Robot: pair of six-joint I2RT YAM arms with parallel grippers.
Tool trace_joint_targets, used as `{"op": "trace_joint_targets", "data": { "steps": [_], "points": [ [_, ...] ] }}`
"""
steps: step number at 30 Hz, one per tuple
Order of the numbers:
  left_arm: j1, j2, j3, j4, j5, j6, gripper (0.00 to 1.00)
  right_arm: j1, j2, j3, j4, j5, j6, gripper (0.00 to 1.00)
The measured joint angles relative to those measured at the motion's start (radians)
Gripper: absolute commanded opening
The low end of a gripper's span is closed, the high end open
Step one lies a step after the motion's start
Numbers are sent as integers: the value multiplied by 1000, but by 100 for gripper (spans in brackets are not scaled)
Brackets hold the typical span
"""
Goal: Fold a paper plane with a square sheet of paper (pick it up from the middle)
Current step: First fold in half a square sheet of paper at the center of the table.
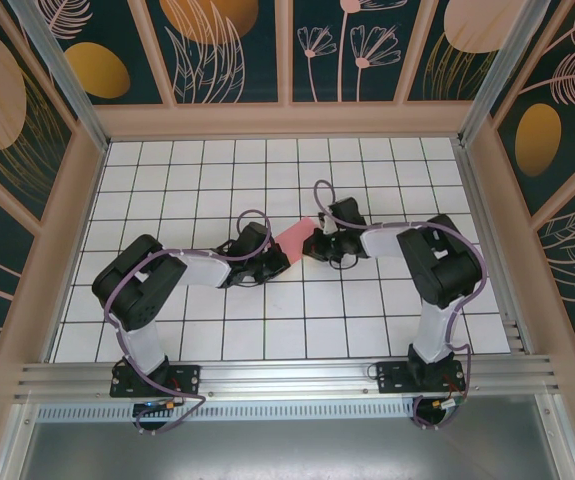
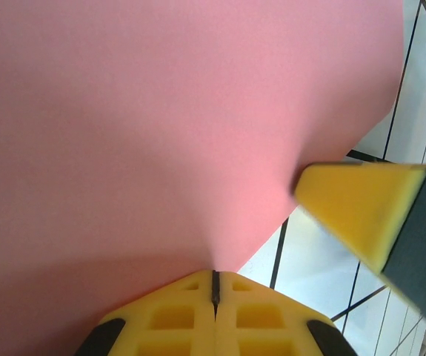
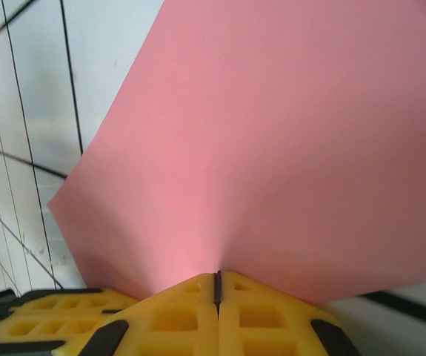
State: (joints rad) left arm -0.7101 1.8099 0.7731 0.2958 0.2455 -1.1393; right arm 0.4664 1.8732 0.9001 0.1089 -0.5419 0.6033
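A pink-red square sheet of paper [image 1: 295,238] sits near the middle of a white surface [image 1: 367,320] marked with a dark grid, seen from above. Two black robot arms reach in toward the sheet from opposite sides.

The left hand [image 1: 275,257] meets the sheet at its lower left edge. The right hand [image 1: 316,243] meets the sheet at its right edge. Little of the sheet shows between them in the overhead view.

From the left wrist camera, the left hand [image 2: 215,285] has its yellow pads pressed together on the sheet's edge, with the paper pinched in the thin seam between them. The sheet [image 2: 168,126] spreads away from the pads, smooth and plain, with soft dimpling where it is pinched. To the right of the sheet, a yellow finger [image 2: 353,208] of the right hand touches the sheet's edge, with grid tiles beyond it.

From the right wrist camera, the right hand [image 3: 216,285] is likewise clamped on the sheet's edge, pads together. The sheet [image 3: 272,148] fans up and away from the pads, flat and uncreased. White tiles show to the left of the sheet.

Whether the sheet touches the surface cannot be told.
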Motion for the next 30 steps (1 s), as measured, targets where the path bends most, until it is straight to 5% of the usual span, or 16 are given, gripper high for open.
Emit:
{"op": "trace_joint_targets", "data": {
  "steps": [12, 21, 30],
  "points": [
    [-3, -6, -5, -1, -11, 0, 0, -112, 21, 22, -1, -30, -29, 0],
    [-3, -8, -4, -5, -11, 0, 0, -156, -17, 24, -14, 66, -48, 0],
    [-3, -9, 8, -29, -11, 2, 0, -43, -70, -39, 21, 68, -24, 0]
  ]
}}
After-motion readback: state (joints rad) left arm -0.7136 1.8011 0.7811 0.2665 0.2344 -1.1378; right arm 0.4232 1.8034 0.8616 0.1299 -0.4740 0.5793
